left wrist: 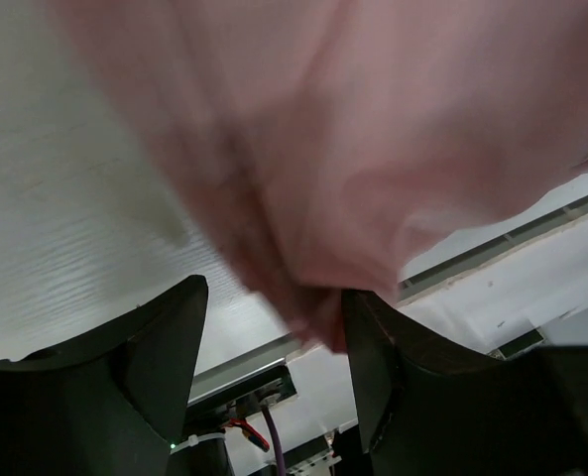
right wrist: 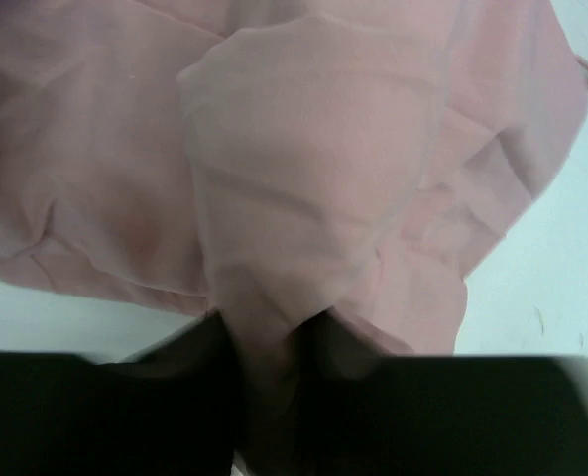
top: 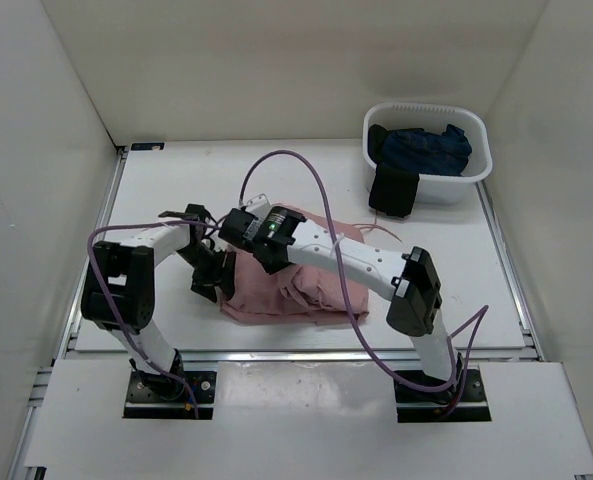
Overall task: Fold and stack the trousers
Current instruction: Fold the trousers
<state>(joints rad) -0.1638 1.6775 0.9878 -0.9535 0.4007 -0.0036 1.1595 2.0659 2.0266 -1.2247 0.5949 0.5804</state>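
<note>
basket [top: 454, 190] far right on table [top: 446, 290]: dark clothes [top: 426, 150] inside, one draped over rim | trousers [top: 296, 285] pinched by right jaws | left jaws parted around trousers

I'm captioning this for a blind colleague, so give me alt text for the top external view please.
A loosely folded pair of pink trousers lies in the centre, with the robot's left tool at the pile's left end and right tool above its middle. At far right, a white basket holds dark blue clothing, a black garment draped over its front.
</note>
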